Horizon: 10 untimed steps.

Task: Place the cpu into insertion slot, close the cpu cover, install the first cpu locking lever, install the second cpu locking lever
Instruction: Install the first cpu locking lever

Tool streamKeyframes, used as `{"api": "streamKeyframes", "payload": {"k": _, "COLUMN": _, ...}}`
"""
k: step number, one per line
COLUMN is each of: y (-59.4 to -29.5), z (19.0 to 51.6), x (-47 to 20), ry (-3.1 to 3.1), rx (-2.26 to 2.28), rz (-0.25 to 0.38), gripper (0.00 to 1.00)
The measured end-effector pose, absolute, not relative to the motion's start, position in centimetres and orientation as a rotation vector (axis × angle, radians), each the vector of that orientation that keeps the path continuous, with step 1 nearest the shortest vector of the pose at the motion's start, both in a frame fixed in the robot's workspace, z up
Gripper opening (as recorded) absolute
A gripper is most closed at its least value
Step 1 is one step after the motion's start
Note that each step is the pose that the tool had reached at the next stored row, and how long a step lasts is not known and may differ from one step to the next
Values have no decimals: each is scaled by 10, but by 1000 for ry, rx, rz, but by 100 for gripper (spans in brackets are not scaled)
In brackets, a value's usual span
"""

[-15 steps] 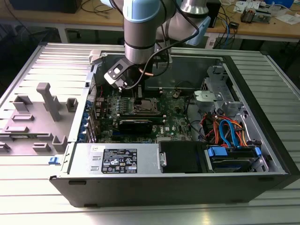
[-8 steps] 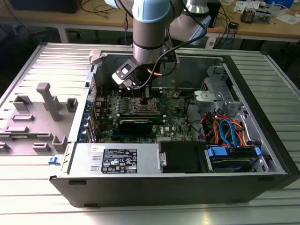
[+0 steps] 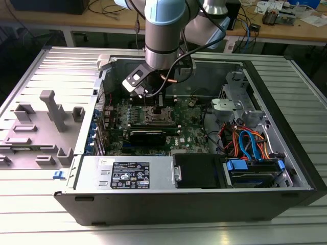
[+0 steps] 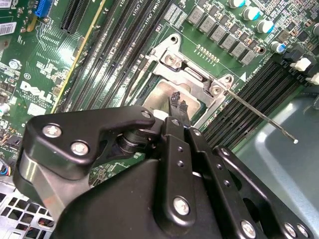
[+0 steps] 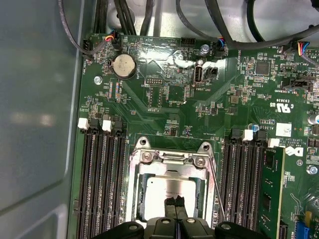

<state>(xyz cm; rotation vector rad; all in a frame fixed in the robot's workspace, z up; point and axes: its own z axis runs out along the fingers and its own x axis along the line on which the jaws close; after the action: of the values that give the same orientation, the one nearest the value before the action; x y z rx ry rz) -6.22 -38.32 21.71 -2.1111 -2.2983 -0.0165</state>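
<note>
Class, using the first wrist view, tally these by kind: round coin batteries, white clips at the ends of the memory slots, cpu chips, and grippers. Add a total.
coin battery: 1
white memory-slot clips: 4
cpu: 1
gripper: 1
Total: 7

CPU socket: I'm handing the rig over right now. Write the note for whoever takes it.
Gripper: fingers shut on nothing, tips just over the chip.
Chip: lies flat in the socket.
Cover: the silver frame looks down around the chip; worth confirming.
Lever: one thin rod sticks out free over the memory slots, not latched.
Done: chip placed.
Left: both levers, and the cover if it is not fully down.
</note>
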Motion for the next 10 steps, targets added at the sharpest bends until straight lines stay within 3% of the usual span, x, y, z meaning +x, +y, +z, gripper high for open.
{"api": "streamKeyframes", "payload": {"k": 10, "y": -383, "z": 226, "x": -62, "ry": -2298, "rx": -2111, "rz": -16, "gripper": 11}}
